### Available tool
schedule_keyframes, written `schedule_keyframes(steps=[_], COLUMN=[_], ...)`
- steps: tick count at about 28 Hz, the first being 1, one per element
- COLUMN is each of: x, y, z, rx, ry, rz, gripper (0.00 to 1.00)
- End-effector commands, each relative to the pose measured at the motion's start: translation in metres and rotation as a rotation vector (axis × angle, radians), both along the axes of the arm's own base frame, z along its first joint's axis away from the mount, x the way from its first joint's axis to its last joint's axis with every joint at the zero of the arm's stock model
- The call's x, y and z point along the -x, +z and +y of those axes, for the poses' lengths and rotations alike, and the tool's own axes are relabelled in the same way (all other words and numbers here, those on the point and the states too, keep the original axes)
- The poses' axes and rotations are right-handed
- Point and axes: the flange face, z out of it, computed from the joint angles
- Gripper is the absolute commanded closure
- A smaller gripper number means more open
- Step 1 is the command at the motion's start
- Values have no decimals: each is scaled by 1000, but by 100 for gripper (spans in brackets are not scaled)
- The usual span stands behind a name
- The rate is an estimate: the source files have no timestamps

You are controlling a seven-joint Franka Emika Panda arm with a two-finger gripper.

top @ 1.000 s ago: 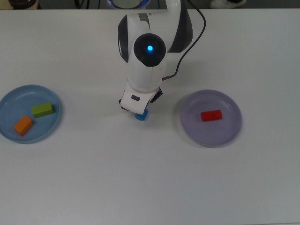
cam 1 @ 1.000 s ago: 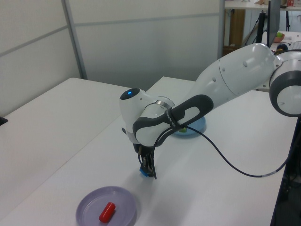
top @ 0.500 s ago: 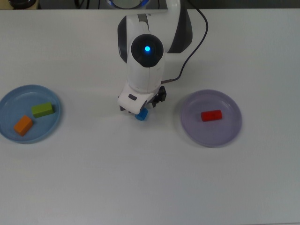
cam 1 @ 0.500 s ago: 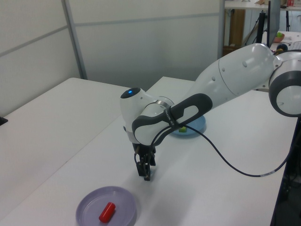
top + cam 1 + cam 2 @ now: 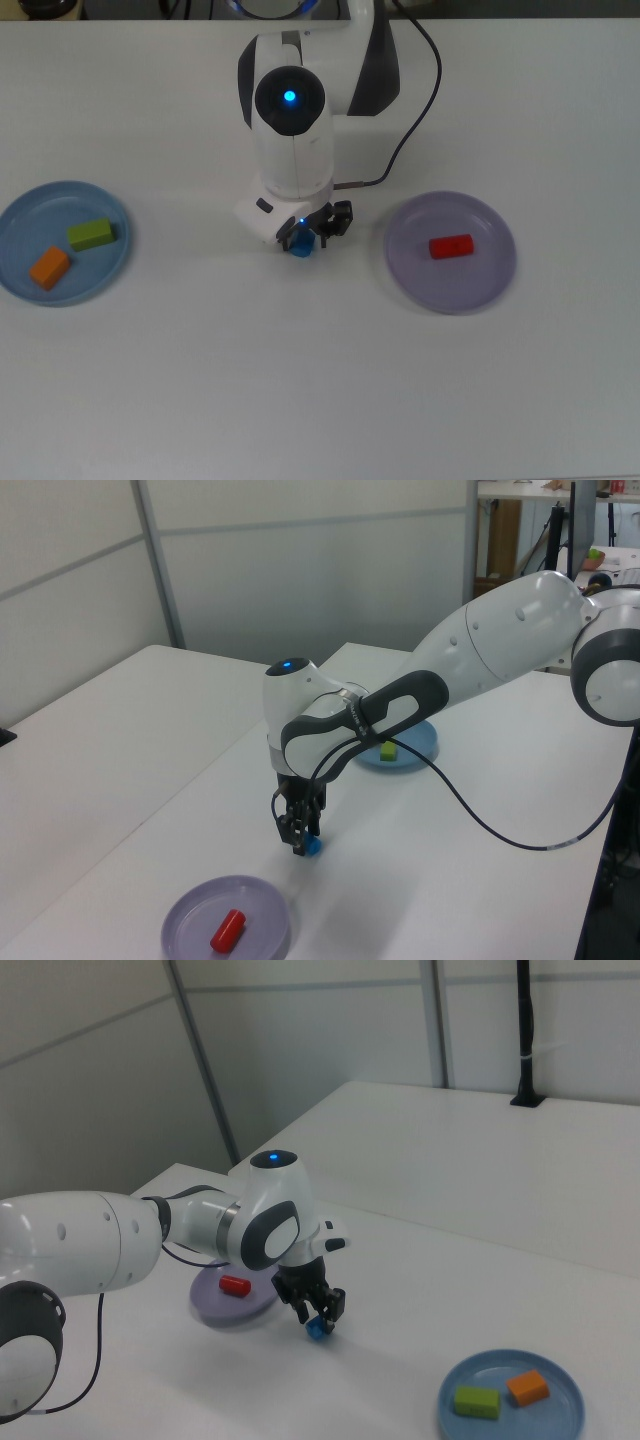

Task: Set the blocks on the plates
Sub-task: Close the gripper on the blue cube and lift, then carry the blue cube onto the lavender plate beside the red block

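Blue block [image 5: 302, 246]: on the desk [image 5: 320, 400] between the two plates, under the gripper [image 5: 322, 1310].
Fingers: released, straddling the block without gripping it.
Risk: an off-centre closure may nudge or spin the block aside.
Purple plate [image 5: 490, 285]: near; a weak pinch could drop the block short.

You get bright, even overhead light, a soft shadow beneath the arm [image 5: 291, 130], and no glare.
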Motion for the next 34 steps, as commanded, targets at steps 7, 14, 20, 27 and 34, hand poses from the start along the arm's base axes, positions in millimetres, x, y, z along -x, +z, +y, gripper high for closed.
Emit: schedule_keyframes(steps=[7, 14, 20, 27, 34], x=[-2, 0, 2, 3, 12], y=[-2, 4, 50, 76, 63], z=[-2, -1, 8, 76, 155], rx=[-12, -5, -21, -38, -18], ry=[-36, -30, -26, 4, 86], rz=[-18, -17, -46, -69, -69], gripper=[65, 75, 75, 72, 71])
